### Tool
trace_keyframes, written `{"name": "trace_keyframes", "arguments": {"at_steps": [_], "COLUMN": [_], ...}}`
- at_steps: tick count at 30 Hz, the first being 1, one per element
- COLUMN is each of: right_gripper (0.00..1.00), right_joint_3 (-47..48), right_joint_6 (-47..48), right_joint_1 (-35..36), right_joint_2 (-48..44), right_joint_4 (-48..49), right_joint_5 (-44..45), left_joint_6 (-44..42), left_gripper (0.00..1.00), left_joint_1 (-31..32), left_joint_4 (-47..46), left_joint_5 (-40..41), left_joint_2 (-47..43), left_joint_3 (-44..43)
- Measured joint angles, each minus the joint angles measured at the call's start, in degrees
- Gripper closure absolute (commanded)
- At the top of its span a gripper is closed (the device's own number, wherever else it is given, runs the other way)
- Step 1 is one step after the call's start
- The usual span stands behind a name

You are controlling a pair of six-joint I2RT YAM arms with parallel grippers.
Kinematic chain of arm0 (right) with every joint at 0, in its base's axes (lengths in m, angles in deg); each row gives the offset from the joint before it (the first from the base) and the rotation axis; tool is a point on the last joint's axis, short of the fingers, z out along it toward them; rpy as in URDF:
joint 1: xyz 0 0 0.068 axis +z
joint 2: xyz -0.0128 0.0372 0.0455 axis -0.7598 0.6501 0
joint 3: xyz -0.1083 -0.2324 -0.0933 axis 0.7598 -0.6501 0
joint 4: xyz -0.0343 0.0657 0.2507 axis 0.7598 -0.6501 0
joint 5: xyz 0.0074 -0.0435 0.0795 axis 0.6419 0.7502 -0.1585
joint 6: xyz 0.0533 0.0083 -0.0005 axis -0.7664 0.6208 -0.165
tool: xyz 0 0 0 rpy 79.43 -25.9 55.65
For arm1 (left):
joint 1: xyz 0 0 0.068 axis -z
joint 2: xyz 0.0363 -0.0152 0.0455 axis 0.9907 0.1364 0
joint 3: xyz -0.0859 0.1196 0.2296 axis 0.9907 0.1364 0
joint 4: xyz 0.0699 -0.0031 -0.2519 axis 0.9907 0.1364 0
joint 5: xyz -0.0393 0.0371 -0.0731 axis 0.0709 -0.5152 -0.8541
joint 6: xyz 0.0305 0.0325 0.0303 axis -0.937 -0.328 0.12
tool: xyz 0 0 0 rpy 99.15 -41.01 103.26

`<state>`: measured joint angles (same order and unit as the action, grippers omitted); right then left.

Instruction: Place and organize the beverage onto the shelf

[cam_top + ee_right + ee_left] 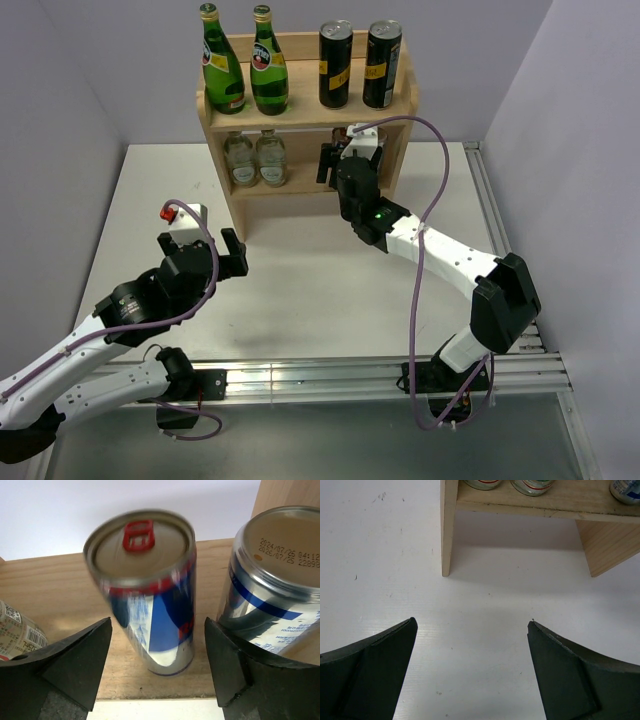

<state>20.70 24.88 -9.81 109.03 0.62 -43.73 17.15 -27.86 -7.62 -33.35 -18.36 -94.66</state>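
Left pincer (pixel 472 624) hangs spread and empty above the table (pixel 300 290), clear of the shelf (pixel 305 118). Green bottles (pixel 222 70) and black cans (pixel 335 65) pair up on top. Right pincer (pixel 157 622), released, brackets a slim can (pixel 150 580) on the lower tier, beside its upturned twin (pixel 277 580).

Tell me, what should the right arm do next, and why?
Probably draw the right gripper straight back, slowly. Its fingers stand apart on both sides of the blue can, which stands on the lower board of the shelf beside the second can. The can looks blurred, maybe wobbling, so a sideways move could knock it.
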Motion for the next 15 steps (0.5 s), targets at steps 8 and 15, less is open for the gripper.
{"name": "trace_keyframes", "arguments": {"at_steps": [8, 15], "right_gripper": [0.16, 0.07], "right_joint_3": [0.0, -0.8], "right_joint_6": [-0.8, -2.4], "right_joint_1": [0.0, 0.0], "right_joint_2": [0.0, -0.4], "right_joint_4": [0.0, 0.3], "right_joint_5": [-0.3, -1.6], "left_joint_6": [0.0, 0.0], "left_gripper": [0.01, 0.01], "left_joint_1": [0.0, 0.0], "left_joint_4": [0.0, 0.0], "left_joint_5": [0.0, 0.0], "left_joint_2": [0.0, 0.0], "left_joint_3": [0.0, 0.0]}}
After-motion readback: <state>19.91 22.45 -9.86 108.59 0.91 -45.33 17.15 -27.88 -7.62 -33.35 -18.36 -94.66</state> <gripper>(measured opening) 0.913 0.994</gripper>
